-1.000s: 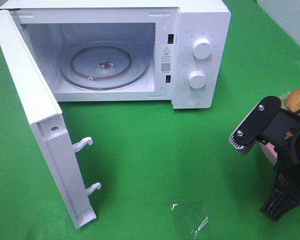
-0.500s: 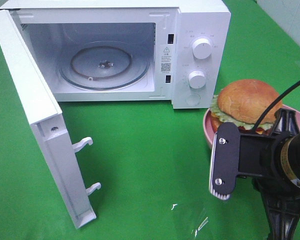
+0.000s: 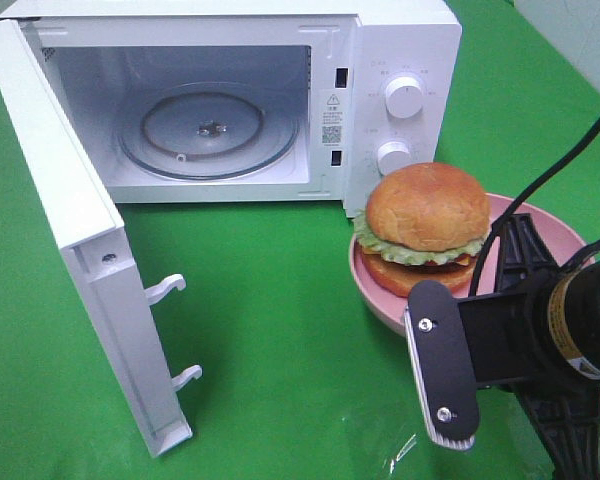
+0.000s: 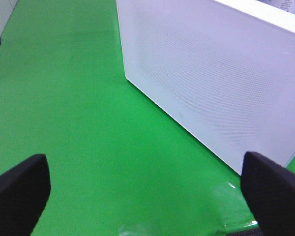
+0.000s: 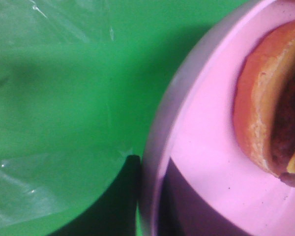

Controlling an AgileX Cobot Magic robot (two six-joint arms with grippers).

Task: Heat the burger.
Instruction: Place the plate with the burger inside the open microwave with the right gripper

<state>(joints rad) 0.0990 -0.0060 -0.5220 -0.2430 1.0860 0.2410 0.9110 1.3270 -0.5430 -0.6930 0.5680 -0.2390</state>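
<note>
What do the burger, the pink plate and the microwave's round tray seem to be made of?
The burger looks like a plastic or foam model, perhaps: its bun is evenly glossy. The plate seems smooth pink plastic or glazed ceramic; I cannot tell which. The turntable looks like clear glass: it is see-through.

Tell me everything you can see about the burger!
The burger looks plump, with a glossy golden-brown round bun on top, frilly green lettuce poking out beneath, and an orange-brown bottom bun. It sits upright on a pink plate, in front of the open microwave, by its knobs, not inside. Only the plate touches it.
</note>
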